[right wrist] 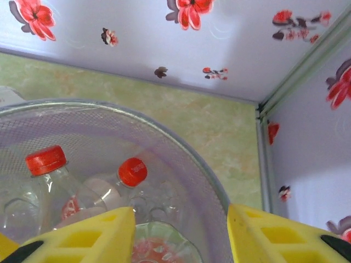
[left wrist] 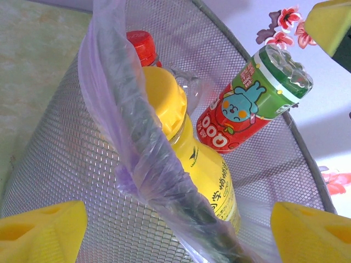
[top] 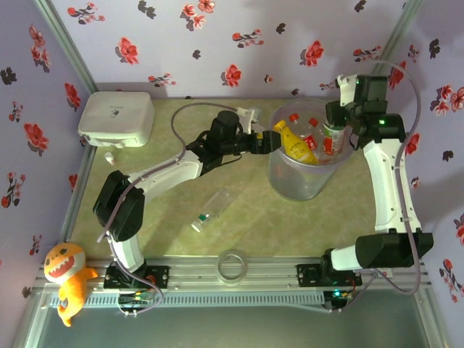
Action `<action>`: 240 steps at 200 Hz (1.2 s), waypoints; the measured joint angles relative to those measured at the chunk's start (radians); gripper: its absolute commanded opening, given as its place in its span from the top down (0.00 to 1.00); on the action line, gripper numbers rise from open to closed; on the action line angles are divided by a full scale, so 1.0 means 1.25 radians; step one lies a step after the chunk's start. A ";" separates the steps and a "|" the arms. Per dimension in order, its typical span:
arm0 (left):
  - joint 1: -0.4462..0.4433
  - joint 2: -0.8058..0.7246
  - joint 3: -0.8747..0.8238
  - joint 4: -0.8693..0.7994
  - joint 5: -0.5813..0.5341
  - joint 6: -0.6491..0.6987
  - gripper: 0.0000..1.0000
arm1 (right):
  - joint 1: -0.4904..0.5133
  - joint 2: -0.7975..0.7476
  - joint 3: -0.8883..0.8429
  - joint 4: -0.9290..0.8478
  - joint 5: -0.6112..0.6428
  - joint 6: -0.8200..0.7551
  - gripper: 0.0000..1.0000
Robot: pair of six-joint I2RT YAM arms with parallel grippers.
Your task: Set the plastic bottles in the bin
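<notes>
Most plastic bottles (top: 299, 143) lay in the bin (top: 290, 190), right of centre; a stray bottle (top: 212, 209) lay on the green table (top: 181, 232), lower middle. My right pincer (top: 335, 133) hung over the bin, flanking a red-labelled bottle (left wrist: 247, 107); whether it gripped I couldn't tell. My left pincer (top: 270, 139) stood wide, empty, at the rim. Next, I judged, fetch the stray. Flowered walls (top: 217, 43) all round.

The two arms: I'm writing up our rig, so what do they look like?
Left arm and right arm: white link shells, bulky black joint housings, grey cables looping alongside. The fingers are bright yellow wedges with triangular recesses. Small green lights glow on the right arm.
</notes>
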 measured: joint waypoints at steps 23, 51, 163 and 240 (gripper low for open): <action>-0.001 0.000 0.000 0.000 0.000 0.000 0.13 | 0.000 0.000 -0.067 0.019 -0.001 0.029 0.63; -0.001 0.000 0.000 0.000 0.000 0.000 0.13 | 0.000 -0.023 -0.166 0.078 -0.014 0.068 0.64; -0.004 0.006 0.008 0.000 0.000 -0.003 0.14 | 0.000 -0.061 -0.094 0.058 -0.035 0.114 0.48; -0.004 0.007 0.008 0.000 0.000 -0.006 0.14 | 0.000 -0.099 -0.260 0.055 -0.049 0.144 0.55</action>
